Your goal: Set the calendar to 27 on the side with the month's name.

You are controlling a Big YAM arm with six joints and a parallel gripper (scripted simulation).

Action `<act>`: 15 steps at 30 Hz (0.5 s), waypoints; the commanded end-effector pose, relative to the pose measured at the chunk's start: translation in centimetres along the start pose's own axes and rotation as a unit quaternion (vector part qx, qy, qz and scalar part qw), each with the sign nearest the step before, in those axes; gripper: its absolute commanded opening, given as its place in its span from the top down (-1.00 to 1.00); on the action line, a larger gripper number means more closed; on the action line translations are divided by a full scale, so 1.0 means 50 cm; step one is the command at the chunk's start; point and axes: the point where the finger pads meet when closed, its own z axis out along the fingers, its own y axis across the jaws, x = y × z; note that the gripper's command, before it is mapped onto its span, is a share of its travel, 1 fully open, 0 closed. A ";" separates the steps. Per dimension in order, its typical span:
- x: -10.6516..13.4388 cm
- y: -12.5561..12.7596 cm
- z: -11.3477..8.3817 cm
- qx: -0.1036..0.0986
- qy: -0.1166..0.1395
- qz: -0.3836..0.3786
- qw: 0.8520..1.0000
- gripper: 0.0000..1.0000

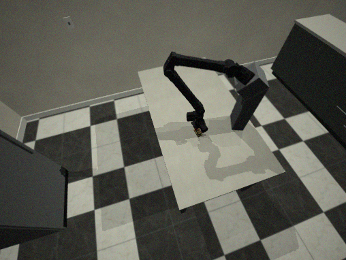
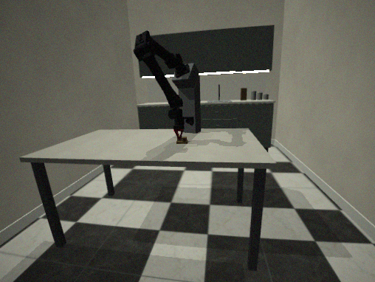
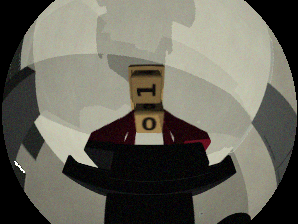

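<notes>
The wooden calendar tray [image 1: 200, 135] [image 2: 181, 142] [image 3: 147, 66] is on the table below my gripper; its far rim shows in the wrist view. One wooden cube [image 3: 146, 91] is at the far end, showing a "1" turned sideways. A nearer cube [image 3: 149, 123] shows an upright "0" on the face towards the wrist camera and a dark, foreshortened digit on the face beyond it. My gripper [image 2: 179, 136] [image 3: 149, 113] points down, its red fingers on both sides of the "0" cube, shut on it. Whether that cube touches the tray's floor is hidden. The month's name is not readable.
The pale table [image 1: 191, 180] [image 2: 111, 148] carries the arm's shadow. The arm's grey pedestal [image 1: 248, 105] [image 2: 192, 107] stands at the table's edge. A kitchen counter [image 2: 207, 102] is behind it.
</notes>
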 end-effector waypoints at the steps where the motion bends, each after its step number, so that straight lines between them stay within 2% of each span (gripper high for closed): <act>1: -0.002 0.024 0.004 -0.008 -0.003 -0.005 1.000 0.46; 8: -0.001 0.026 0.003 -0.008 -0.003 -0.005 1.000 0.46; 15: -0.007 0.052 -0.007 -0.017 -0.006 -0.007 1.000 0.46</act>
